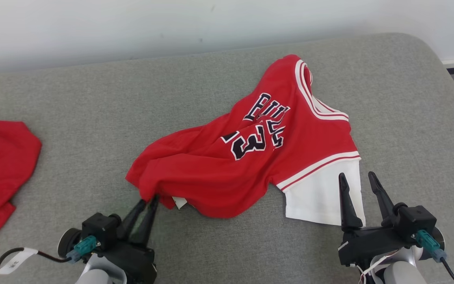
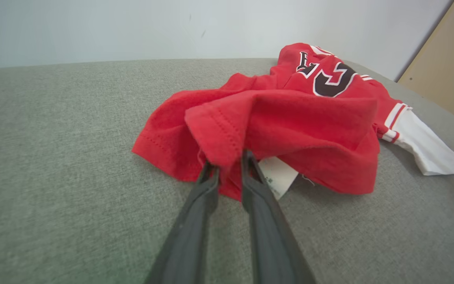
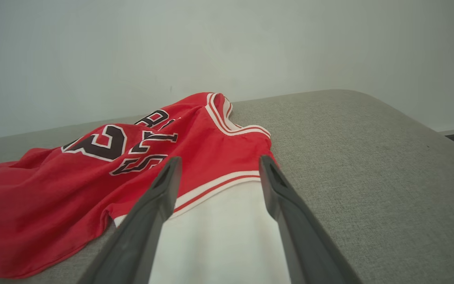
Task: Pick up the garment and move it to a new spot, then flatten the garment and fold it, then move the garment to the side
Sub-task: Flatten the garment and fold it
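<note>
So the jersey [image 1: 250, 157] lies crumpled mid-cushion [image 1: 93, 118], long axis running near-left to far-right, with the left gripper [image 1: 149, 201] pinched narrow on its near-left end and the right gripper [image 1: 356, 175] wide open over the white sleeve [image 1: 317, 197] at near right.

Crumpled red jersey [image 1: 211, 177], white sleeve, lies on grey cushion [image 1: 93, 118].
</note>
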{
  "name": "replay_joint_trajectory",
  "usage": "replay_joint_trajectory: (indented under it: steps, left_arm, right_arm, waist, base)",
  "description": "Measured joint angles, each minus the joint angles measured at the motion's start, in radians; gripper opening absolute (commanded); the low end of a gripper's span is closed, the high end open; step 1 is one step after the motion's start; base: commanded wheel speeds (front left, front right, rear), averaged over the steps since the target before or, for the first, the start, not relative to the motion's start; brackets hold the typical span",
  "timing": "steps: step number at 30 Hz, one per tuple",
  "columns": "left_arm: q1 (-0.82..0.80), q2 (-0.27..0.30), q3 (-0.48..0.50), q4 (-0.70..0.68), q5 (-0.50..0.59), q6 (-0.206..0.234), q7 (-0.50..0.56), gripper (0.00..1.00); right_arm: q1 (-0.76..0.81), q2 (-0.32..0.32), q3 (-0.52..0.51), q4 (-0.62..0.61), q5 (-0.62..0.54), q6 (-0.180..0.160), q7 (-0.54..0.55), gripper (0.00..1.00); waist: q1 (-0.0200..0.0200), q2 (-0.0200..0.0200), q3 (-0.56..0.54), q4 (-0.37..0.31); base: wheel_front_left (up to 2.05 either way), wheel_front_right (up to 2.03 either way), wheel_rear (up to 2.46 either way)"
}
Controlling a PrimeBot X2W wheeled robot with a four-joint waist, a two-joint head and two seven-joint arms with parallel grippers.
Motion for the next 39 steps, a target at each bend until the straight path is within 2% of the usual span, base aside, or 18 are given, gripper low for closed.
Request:
replay_joint_trajectory:
  steps: [9,18,25,30,33,39]
  left_arm:
    - [0.043,0.011,-0.038,-0.142,-0.012,0.000,0.000,0.00]
    - [0.164,0.098,-0.069,-0.328,0.010,0.000,0.002,0.00]
    - [0.273,0.153,-0.157,-0.533,0.026,0.000,0.115,0.00]
    - [0.336,0.174,-0.188,-0.644,-0.010,0.000,0.175,0.00]
    - [0.356,0.190,-0.180,-0.649,-0.022,0.003,0.187,0.00]
    - [0.321,0.183,-0.154,-0.584,-0.044,0.006,0.143,0.00]
  right_arm:
    - [0.012,-0.008,-0.012,0.017,0.005,0.000,0.000,1.00]
    - [0.036,-0.006,-0.016,0.034,0.014,0.000,0.000,1.00]
    - [0.054,-0.001,-0.029,0.039,0.013,0.000,0.000,1.00]
    - [0.054,-0.002,-0.034,0.040,0.014,0.000,0.000,1.00]
    - [0.054,-0.006,-0.041,0.041,0.014,0.000,0.000,1.00]
    - [0.052,-0.008,-0.046,0.042,0.014,0.000,0.000,1.00]
  waist:
    - [0.0000,0.0001,-0.021,0.054]
    - [-0.0002,0.0000,-0.061,0.136]
    - [-0.0003,0.0000,-0.095,0.188]
    - [-0.0002,0.0000,-0.107,0.200]
    - [-0.0002,0.0000,-0.106,0.197]
    - [-0.0003,0.0000,-0.100,0.182]
  base:
    - [0.00,0.00,0.00]
    - [0.00,0.00,0.00]
    - [0.00,0.00,0.00]
    - [0.00,0.00,0.00]
    - [0.00,0.00,0.00]
    - [0.00,0.00,0.00]
